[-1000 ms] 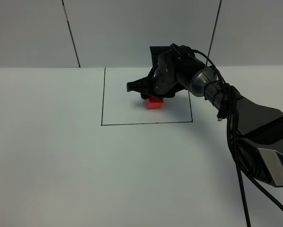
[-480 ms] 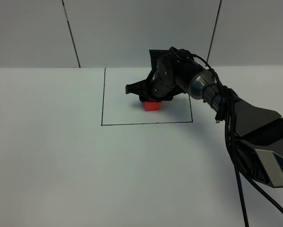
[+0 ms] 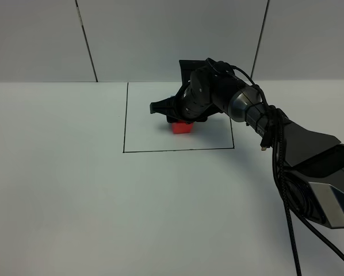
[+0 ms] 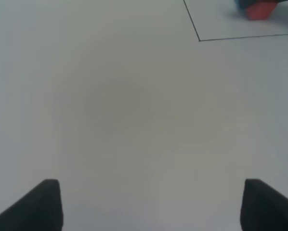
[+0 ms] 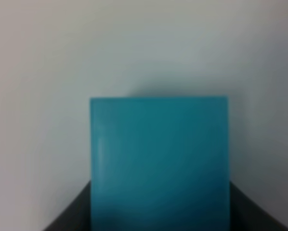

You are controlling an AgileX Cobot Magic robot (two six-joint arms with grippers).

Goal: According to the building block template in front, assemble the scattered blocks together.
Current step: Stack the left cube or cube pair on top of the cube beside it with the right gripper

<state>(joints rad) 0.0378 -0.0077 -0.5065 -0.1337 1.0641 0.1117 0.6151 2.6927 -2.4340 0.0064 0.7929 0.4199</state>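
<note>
My right gripper [image 3: 180, 119] reaches into the black outlined square [image 3: 125, 123] and hangs right over the red cube [image 3: 182, 128], which shows just below it. In the right wrist view the gripper [image 5: 158, 211] is shut on the cyan-blue cube [image 5: 158, 159], which fills the space between the dark fingers [image 5: 69, 219]; the red cube is hidden there. The left wrist view shows the red cube [image 4: 258, 9] far off with a sliver of the cyan-blue cube [image 4: 238, 4] touching it. My left gripper [image 4: 153, 204] is open and empty over bare table.
The white table [image 3: 62, 190] carries only the black square outline, whose corner also shows in the left wrist view [image 4: 199, 40]. The right arm and its cables [image 3: 287, 172] stretch across the right side. Grey wall panels stand behind the table.
My right gripper has shifted slightly to the left over the square. The visible part of the red cube also sits a little further left. The left gripper shows no change.
</note>
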